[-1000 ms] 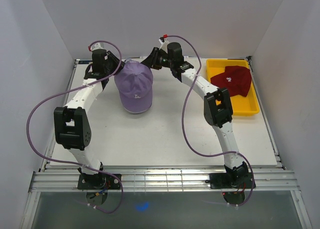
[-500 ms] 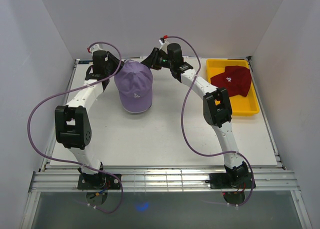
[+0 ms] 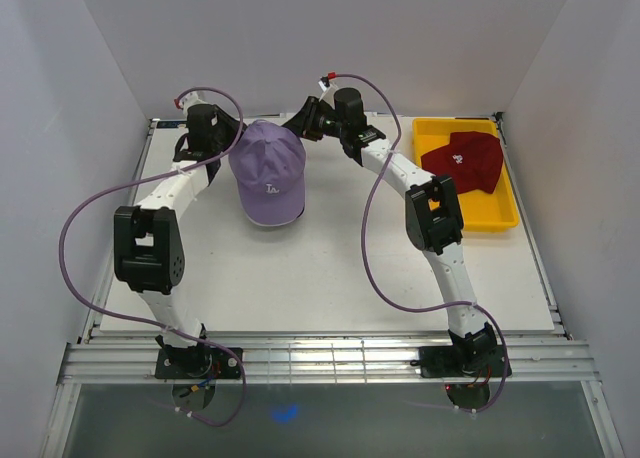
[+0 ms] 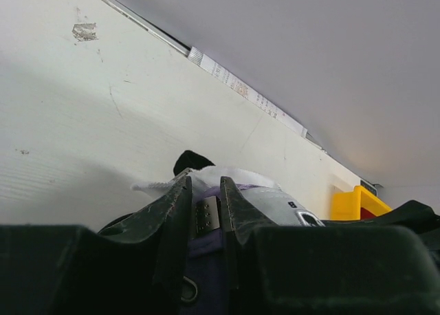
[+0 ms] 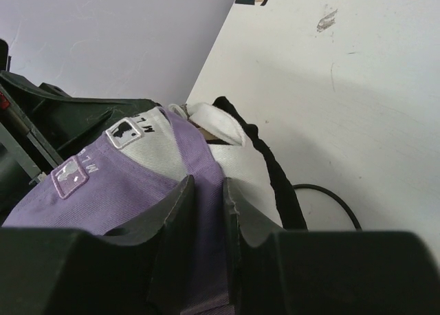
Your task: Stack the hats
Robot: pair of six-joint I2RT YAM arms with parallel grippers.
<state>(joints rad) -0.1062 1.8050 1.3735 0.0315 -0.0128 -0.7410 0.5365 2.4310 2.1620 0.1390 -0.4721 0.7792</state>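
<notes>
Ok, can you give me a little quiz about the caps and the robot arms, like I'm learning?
1. True or false: the dark red cap lies in the yellow tray.
2. Pick one: where is the lavender cap? A in the tray, B in the air over the table, C hanging on the wall.
3. Count: of the left arm and the right arm, how many have jaws pinching the lavender cap?

Key: 1 true; 2 B; 3 two.
</notes>
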